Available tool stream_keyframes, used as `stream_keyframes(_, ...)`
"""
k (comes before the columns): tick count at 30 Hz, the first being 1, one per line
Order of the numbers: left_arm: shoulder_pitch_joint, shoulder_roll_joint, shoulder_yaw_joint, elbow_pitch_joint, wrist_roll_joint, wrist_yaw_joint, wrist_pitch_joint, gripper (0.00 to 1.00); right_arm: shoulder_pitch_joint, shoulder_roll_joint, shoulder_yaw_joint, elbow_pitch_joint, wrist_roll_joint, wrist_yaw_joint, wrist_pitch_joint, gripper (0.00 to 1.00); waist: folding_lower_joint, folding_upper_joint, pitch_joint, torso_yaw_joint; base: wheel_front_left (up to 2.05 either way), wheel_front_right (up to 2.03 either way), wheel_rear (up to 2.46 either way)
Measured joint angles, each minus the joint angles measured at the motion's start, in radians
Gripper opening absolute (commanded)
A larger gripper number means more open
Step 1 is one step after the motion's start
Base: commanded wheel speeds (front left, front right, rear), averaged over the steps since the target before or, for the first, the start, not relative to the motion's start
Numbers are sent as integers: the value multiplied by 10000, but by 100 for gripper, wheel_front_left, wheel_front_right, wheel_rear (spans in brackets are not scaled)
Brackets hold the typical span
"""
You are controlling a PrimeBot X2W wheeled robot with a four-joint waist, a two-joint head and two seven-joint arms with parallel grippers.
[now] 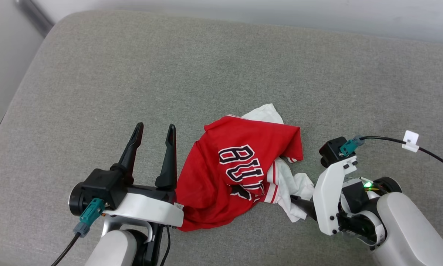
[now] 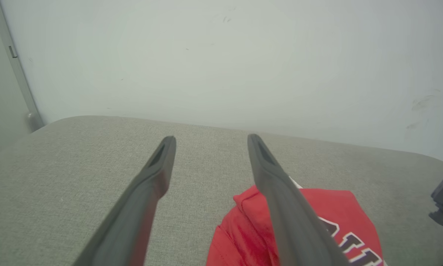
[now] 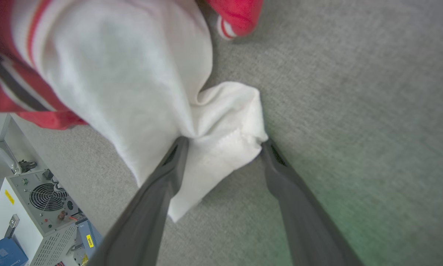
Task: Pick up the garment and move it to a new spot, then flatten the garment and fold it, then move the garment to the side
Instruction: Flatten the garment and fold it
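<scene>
Wide cushion (image 1: 192, 62) surface free ahead and left, crumpled garment (image 1: 236, 173) blocking the middle front, wall (image 2: 221, 55) behind

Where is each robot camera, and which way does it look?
Head view: on the head, looking down at the shirt on the grey cushion; left hand and right hand show.
Left wrist view: on the left wrist, looking along its open fingers, across the cushion to the wall.
Right wrist view: on the right wrist, looking down past its open fingers at the shirt's white sleeve.
Shared: head and left wrist views show the shirt's letters.
</scene>
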Motion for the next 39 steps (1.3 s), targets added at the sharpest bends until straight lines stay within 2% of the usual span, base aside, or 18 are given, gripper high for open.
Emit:
stream_keyframes(1,-1,2,4,21,-2,0,-10,100,-17,-10,61,42,100,-2,8,40,0,0,-3,-9,0,0,0)
stream_keyframes(2,-2,6,8,44,-4,0,-12,100,-40,-35,148,67,117,-2,8,0,0,-1,-6,-25,0,0,0)
stream_keyframes(7,1,36,63,144,-71,13,-40,100,-66,-134,384,65,257,0,-401,0,0,0,-92,-196,0,0,0)
stream_keyframes(11,45,125,138,163,-96,90,-23,100,24,-272,-8,-370,165,2,-1081,0,1,0,-220,-447,0,0,0)
stream_keyframes(16,218,270,211,104,-165,174,82,100,357,-508,-1208,-1214,-29,2,-1643,0,0,0,-384,-902,0,0,0)
stream_keyframes(23,308,393,255,-23,-169,278,230,100,1532,-635,-3707,-1879,-662,2,-1998,0,1,0,-526,-1495,0,0,0)
stream_keyframes(29,386,468,253,33,-272,290,303,100,2685,-173,-5275,-1011,-947,4,-2040,0,0,0,-572,-1682,0,0,0)
stream_keyframes(33,449,477,255,82,-286,316,313,100,2995,205,-5653,-217,-1114,12,-2318,0,0,0,-591,-1683,0,0,0)
stream_keyframes(34,483,481,245,54,-284,368,341,100,2991,276,-5664,-111,-1141,12,-2481,7,0,0,-596,-1684,0,0,0)
stream_keyframes(35,511,476,245,19,-284,412,360,100,2987,330,-5655,-21,-1152,12,-2675,76,0,0,-599,-1692,0,0,0)
stream_keyframes(36,546,481,249,-21,-284,454,395,100,2987,378,-5614,29,-1156,10,-2903,100,0,0,-600,-1706,0,0,0)
stream_keyframes(39,686,497,278,-79,-291,545,435,100,2956,529,-5492,8,-1212,10,-3726,100,1,0,-635,-1750,0,0,0)
